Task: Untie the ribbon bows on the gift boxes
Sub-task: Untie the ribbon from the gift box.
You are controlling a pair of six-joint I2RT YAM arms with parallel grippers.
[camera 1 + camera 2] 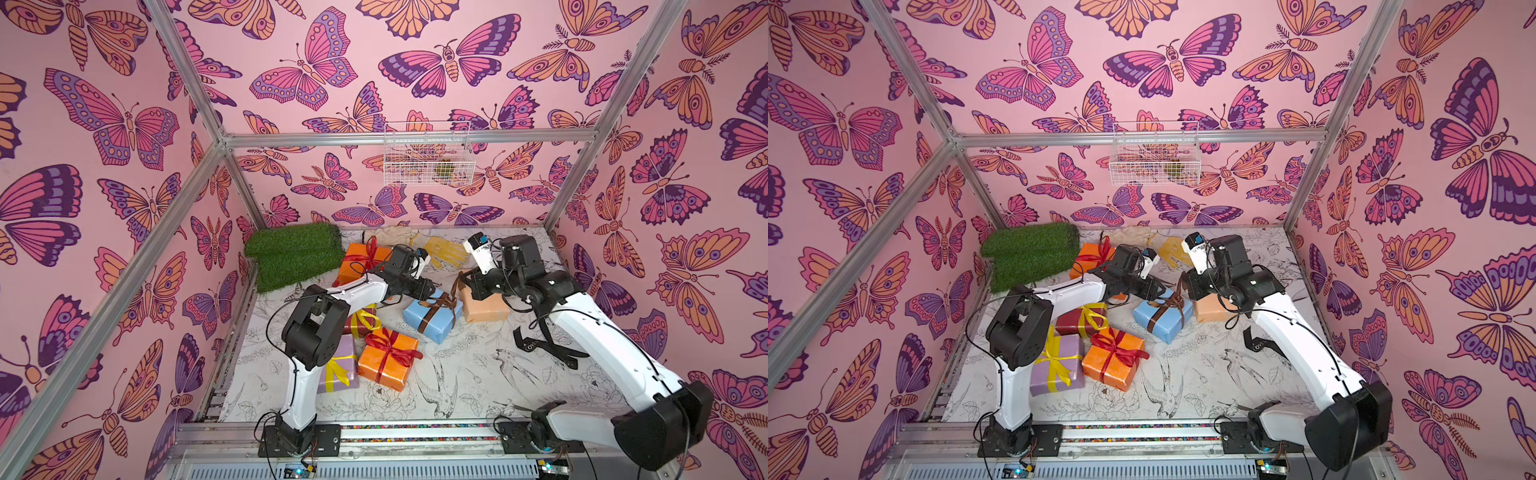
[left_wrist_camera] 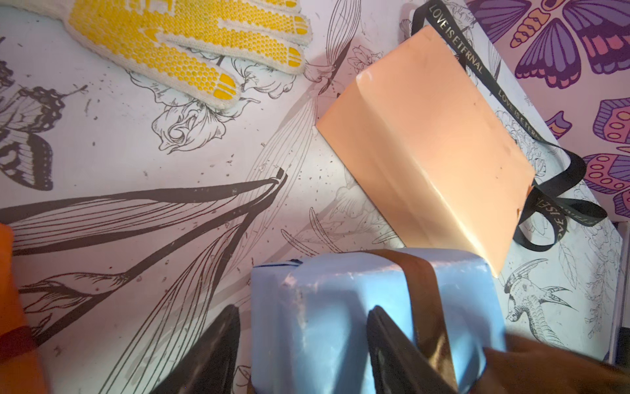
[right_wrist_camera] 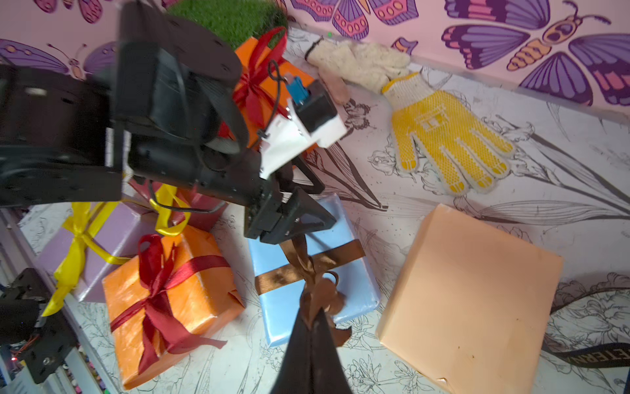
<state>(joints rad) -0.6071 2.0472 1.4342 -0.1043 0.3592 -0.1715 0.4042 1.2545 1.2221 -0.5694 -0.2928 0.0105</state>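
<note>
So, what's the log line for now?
left jaws: gripping light blue box | right jaws: shut on brown ribbon | peach box: bare

Twin white-and-black arms
The left arm and right arm pair glossy white link shells with bulky black joint housings; thin black cables loop alongside. Each wrist bears a white camera block with a blue connector. The left end effector has black wedge fingers. Black base plates show screws.
</note>
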